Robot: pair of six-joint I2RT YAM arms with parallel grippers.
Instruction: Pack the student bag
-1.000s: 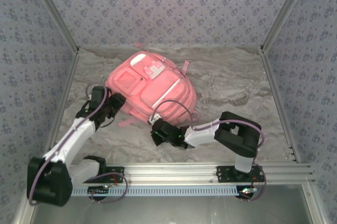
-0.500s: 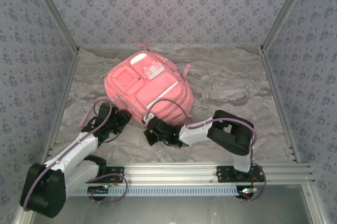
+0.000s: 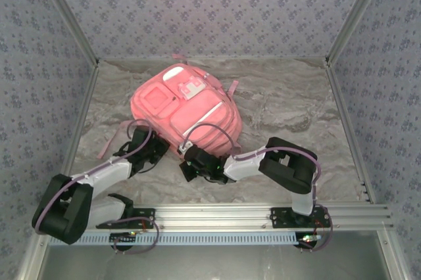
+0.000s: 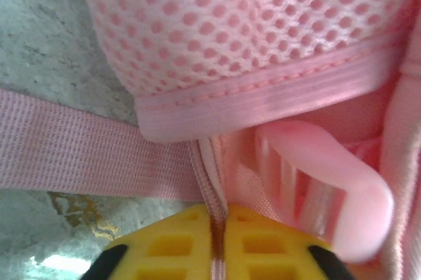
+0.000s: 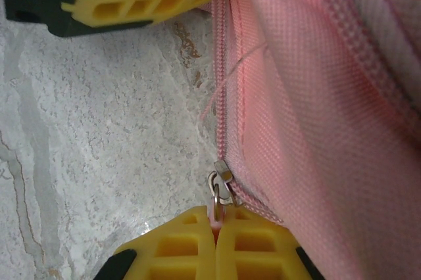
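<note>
While the student bag point(image 3: 187, 112) lies mid-table seen from above, left gripper point(image 3: 156, 150) and right gripper point(image 3: 188, 159) both meet its near edge. Left wrist: jaws pinched closed on the zipper seam point(image 4: 209, 175). Right wrist: jaws clamped on the zipper pull point(image 5: 217, 196), with the zipper point(image 5: 220, 83) running straight away to the left fingers point(image 5: 131, 4).

student bag point(image 3: 187, 112) filling centre-left, bare tabletop point(image 3: 296, 106) on right, walls point(image 3: 210, 10) enclosing three sides
</note>
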